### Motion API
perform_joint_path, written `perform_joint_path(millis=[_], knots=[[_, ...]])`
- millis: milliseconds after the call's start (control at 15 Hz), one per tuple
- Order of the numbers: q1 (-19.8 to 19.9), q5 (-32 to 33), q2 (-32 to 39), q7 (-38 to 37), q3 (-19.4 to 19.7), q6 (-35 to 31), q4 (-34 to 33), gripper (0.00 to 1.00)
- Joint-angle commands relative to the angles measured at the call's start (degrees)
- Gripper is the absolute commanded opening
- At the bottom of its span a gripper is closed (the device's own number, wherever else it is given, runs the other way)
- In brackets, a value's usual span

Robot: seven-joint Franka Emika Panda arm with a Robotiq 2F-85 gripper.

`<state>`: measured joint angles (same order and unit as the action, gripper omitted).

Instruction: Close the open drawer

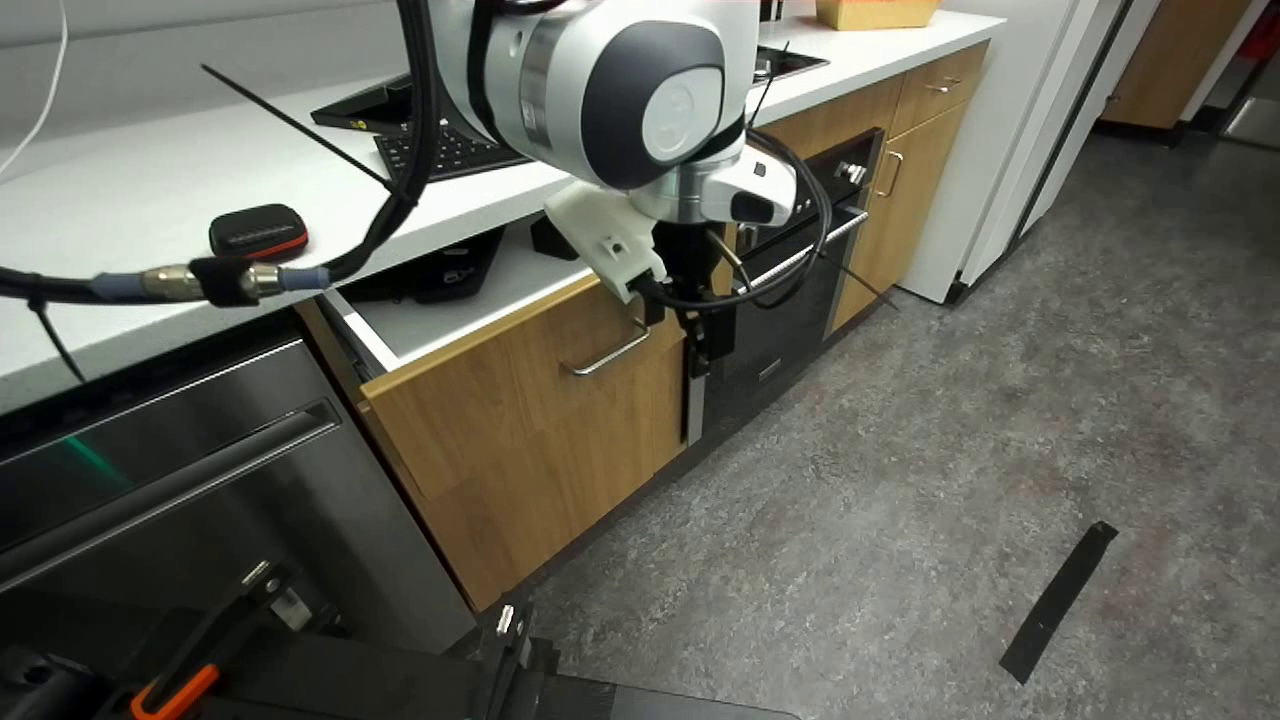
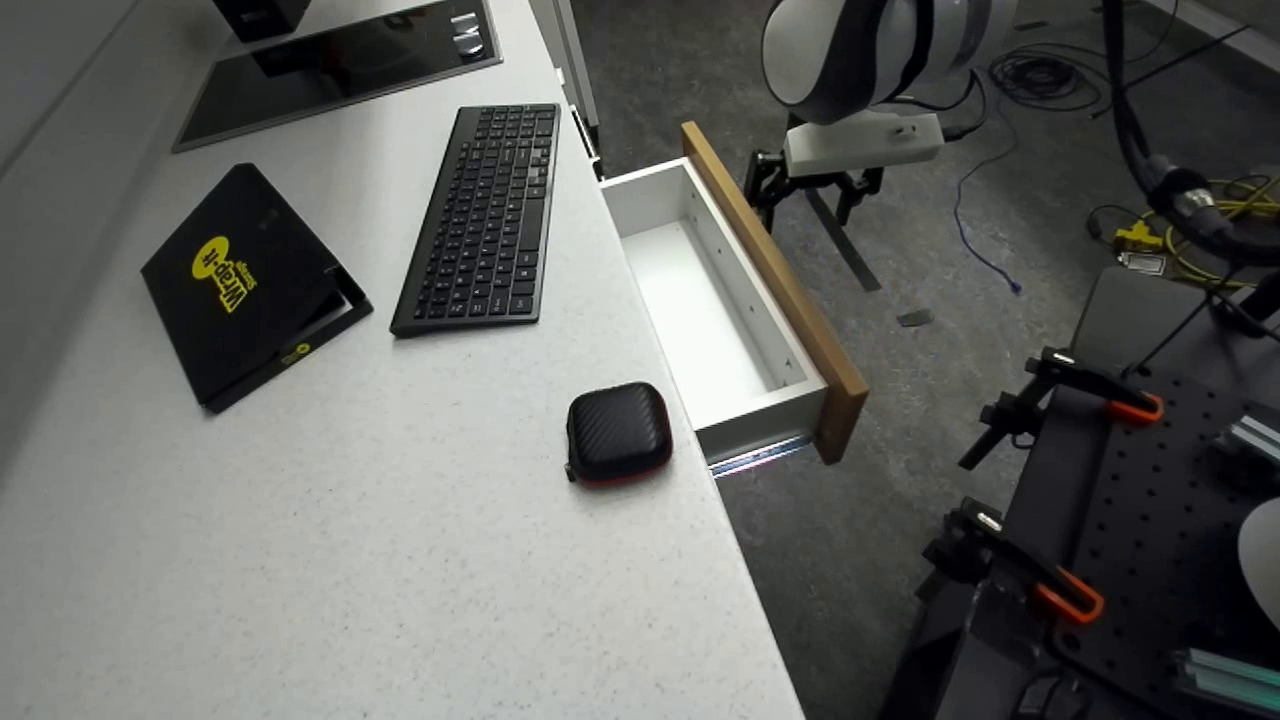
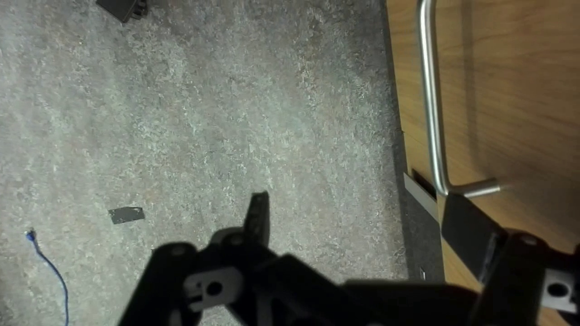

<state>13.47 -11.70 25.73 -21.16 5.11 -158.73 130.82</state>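
The drawer [image 1: 520,440] is pulled out from under the counter, its tall light-wood front facing the floor area. An exterior view shows its white interior [image 2: 690,320]; black items [image 1: 440,275] lie towards the back. A slim silver bar handle [image 3: 432,90] runs along the front. My gripper [image 3: 362,213] stands open outside the drawer front, pointing down, nothing between its fingers. In the wrist view, the right fingertip [image 3: 471,235] overlaps the handle's near end; whether they touch I cannot tell. The same gripper [image 2: 806,212] hangs beyond the wooden front in an exterior view.
On the white counter [image 2: 450,560] sit a keyboard [image 2: 485,220], a black box [image 2: 250,290] and a small black case [image 2: 620,435]. A steel appliance [image 1: 220,480] and an oven [image 1: 790,290] flank the drawer. Clamps [image 2: 1070,590] jut from the robot's base table.
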Motion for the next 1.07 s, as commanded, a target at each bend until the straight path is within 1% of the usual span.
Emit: perform_joint_path(millis=[0, 333, 400, 467, 533, 600, 800, 1000], knots=[[-1.8, -1.6, -0.2, 1.1, 1.5, 0.6, -0.1, 1.00], [-1.8, -1.6, -0.3, 1.2, 1.6, 0.8, -0.1, 1.00], [-1.4, -2.2, 0.6, 1.8, 1.0, 0.5, -0.9, 1.00], [-1.1, -3.0, 1.9, 2.0, 0.3, -0.4, -1.9, 1.00], [0.1, -4.9, 3.6, 3.3, -1.7, -0.3, -3.8, 1.00], [0.3, -6.3, 5.0, 3.3, -2.7, -0.1, -5.3, 1.00], [-0.1, -9.7, 8.6, 4.2, -4.9, -0.2, -9.0, 1.00], [-1.1, -11.3, 9.6, 5.4, -7.7, 0.0, -11.2, 1.00]])
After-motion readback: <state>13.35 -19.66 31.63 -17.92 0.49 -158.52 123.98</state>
